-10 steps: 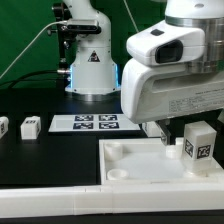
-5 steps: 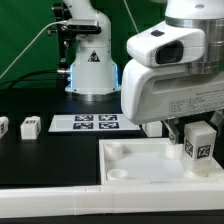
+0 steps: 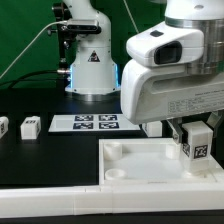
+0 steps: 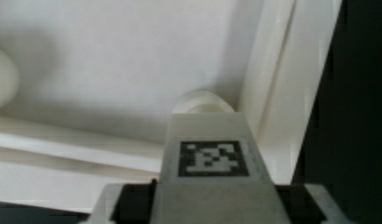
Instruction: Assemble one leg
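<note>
The leg (image 3: 199,143) is recorded as clamped upright in the gripper (image 3: 197,130), over the white panel (image 3: 112,160) at the exterior view's right, above a corner socket (image 4: 206,102); pick-up is judged done, seating not yet.

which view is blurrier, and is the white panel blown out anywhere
Wrist view: soft all over, tag on the leg fuzzy, white panel nearly washed out with little detail; exterior view: sharper, tag edges crisper, panel's rim softly shaded.
</note>
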Motion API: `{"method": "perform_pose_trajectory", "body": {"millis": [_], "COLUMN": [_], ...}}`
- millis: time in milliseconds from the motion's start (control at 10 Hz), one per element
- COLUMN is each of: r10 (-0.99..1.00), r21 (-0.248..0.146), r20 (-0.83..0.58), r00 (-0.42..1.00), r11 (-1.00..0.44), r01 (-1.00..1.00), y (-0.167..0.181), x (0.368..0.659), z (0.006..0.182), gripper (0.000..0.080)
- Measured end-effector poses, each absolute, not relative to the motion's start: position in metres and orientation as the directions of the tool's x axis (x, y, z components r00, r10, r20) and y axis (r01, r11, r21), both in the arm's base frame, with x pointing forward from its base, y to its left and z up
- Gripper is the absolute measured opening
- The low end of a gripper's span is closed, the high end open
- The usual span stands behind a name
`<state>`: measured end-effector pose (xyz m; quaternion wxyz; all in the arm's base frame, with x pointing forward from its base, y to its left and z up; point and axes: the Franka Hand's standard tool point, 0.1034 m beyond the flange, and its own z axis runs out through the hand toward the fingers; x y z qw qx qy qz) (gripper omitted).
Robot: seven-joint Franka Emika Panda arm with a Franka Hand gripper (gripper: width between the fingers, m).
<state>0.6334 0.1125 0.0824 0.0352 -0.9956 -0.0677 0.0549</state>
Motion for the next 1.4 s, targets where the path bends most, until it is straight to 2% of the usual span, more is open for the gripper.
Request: {"method": "perform_pose_trajectory", "body": {"millis": [400,700,800,900,1200,1400], "r10": [-0.312,-0.666,-0.722,-0.819,-0.937,-0.93], "r21": [-0.027,0.027,0.038,0.055,0.091,0.094], "r20": [-0.125,-0.123,-0.118,-0.113,-0.085,-0.087], "r00": [0.942,0.736,0.681,0.562,0.338,0.358], "r11": [-0.948,-0.743,-0.689,-0.57,-0.345,-0.365], "r01": [-0.318,-0.669,-0.724,-0.82,-0.934,-0.926], "y": [0.116,0.118,0.118,0.119,0.121,0.131], "x": [0.633,0.632,0.632,0.632,0.63,0.627], "z": [0.082,0.082,0.082,0.082,0.081,0.08], "gripper": [0.0293,0.0294,0.0294,0.0294,0.0294,0.0543]}}
